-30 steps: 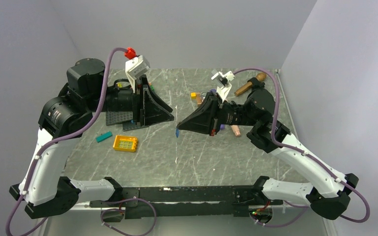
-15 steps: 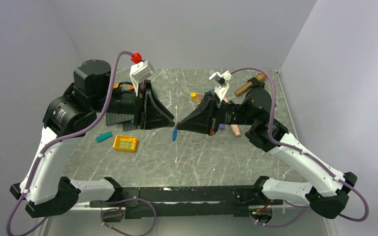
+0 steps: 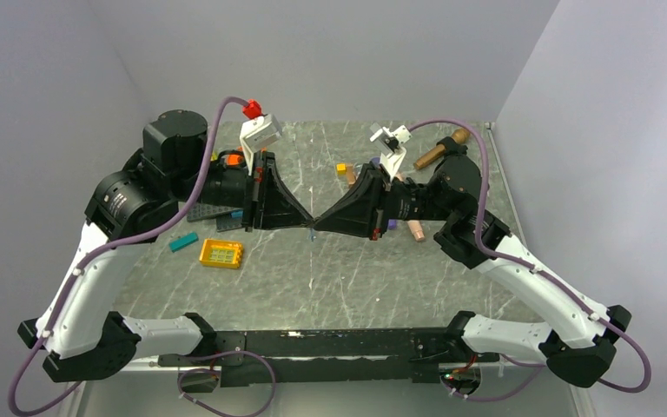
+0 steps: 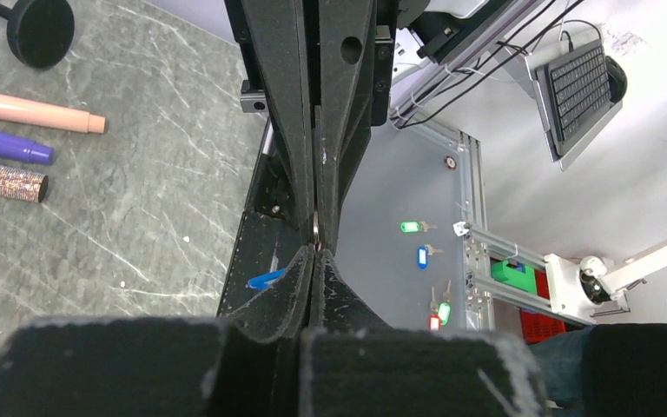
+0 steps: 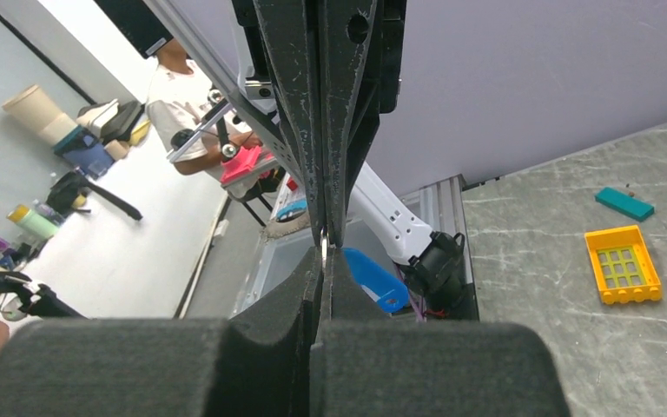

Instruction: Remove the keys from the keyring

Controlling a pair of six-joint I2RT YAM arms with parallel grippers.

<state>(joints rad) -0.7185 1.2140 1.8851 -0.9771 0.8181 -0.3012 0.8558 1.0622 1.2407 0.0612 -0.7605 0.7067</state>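
Left hand (image 3: 307,221) and right hand (image 3: 318,222), both closed, meet tip to tip on a metal piece (image 4: 315,232). The keyring (image 4: 265,280) dangles beside. Judged: separation not yet done.

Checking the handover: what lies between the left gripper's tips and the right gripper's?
Only a thin metal sliver, seemingly pinched by left gripper and right gripper, tip to tip. Both wrist views show it.
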